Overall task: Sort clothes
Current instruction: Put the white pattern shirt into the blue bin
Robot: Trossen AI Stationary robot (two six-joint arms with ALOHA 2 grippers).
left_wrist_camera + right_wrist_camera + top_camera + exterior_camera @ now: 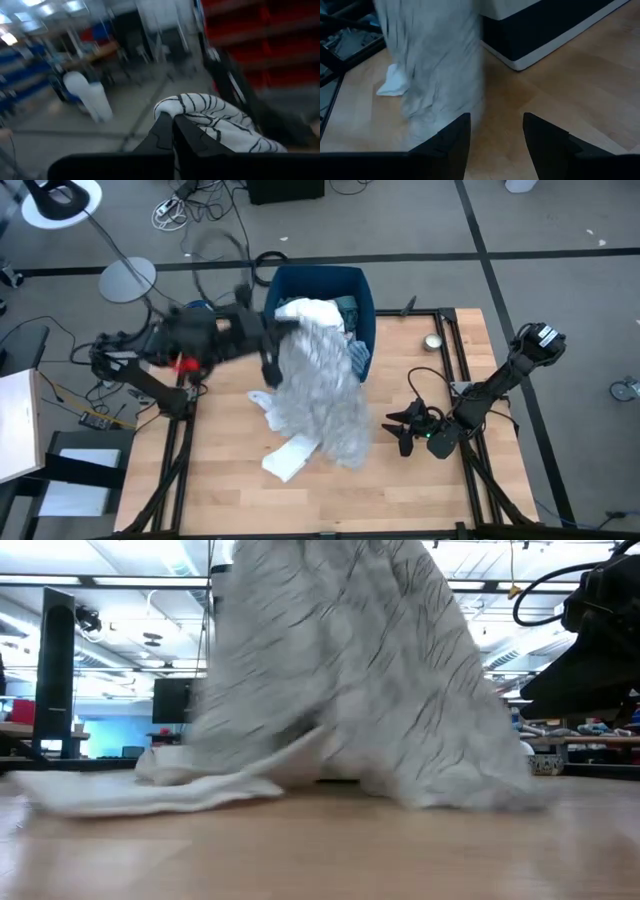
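here the left gripper (272,330) is clenched on the white black-printed garment (320,390), which hangs crumpled, hem on the table (240,480); right gripper (405,428) released, empty.

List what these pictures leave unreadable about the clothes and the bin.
- Black-printed white garment, pinched in the left gripper: its kind; motion blur in the high and low views.
- Dark blue rectangular plastic bin: most contents; the white cloth and lifted garment cover them.
- White cloth on the table: partly under the garment.
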